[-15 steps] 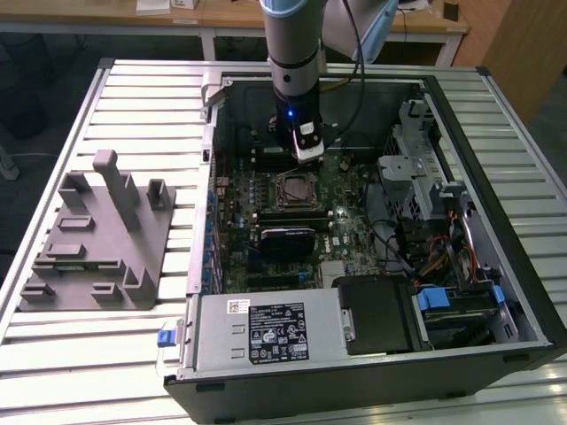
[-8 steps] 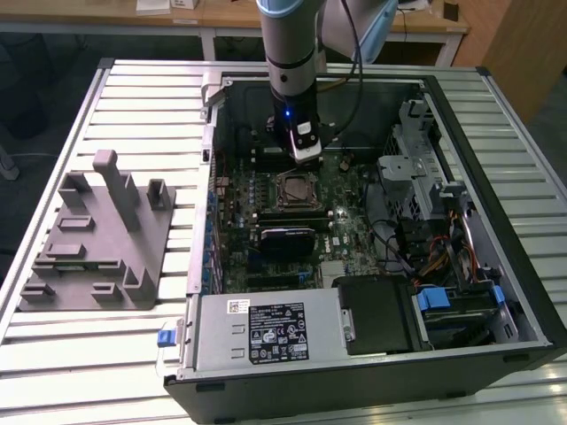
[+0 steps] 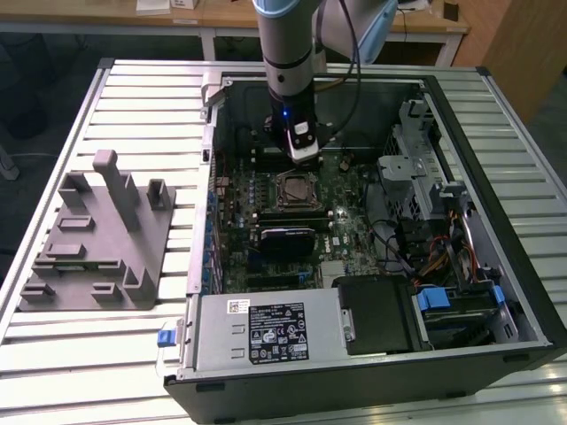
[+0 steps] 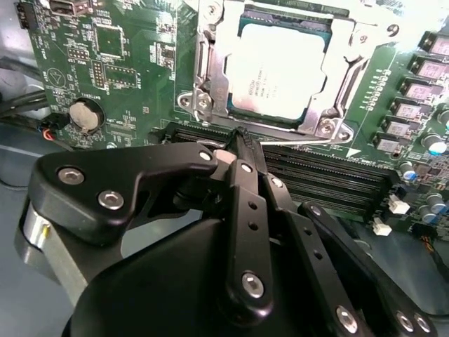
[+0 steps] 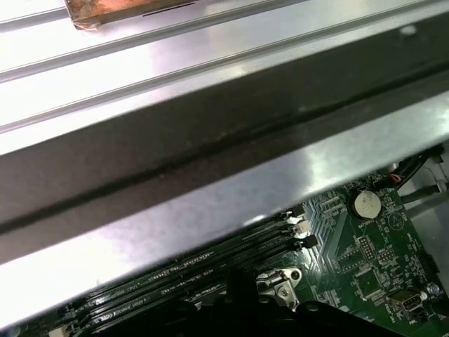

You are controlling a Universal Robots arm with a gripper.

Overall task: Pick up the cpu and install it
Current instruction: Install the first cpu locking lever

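Note:
The cpu [image 4: 277, 74] lies flat in the motherboard socket [image 3: 297, 190], its silvery top facing up inside the metal socket frame [image 4: 210, 84]. In the second wrist view my gripper [image 4: 242, 135] is shut with nothing between its black fingers [image 4: 247, 182]. The tips hover over the memory slots [image 4: 323, 179], just beside the socket and apart from the cpu. In the exterior view the gripper [image 3: 303, 156] hangs inside the open computer case, just behind the socket.
A grey fixture [image 3: 97, 239] stands on the slatted table at the exterior view's left. The case walls [image 3: 496, 204] enclose the board. A power supply [image 3: 266, 332] sits at the front and a drive cage [image 3: 416, 177] at the right. The case rim [image 5: 210, 161] runs close by.

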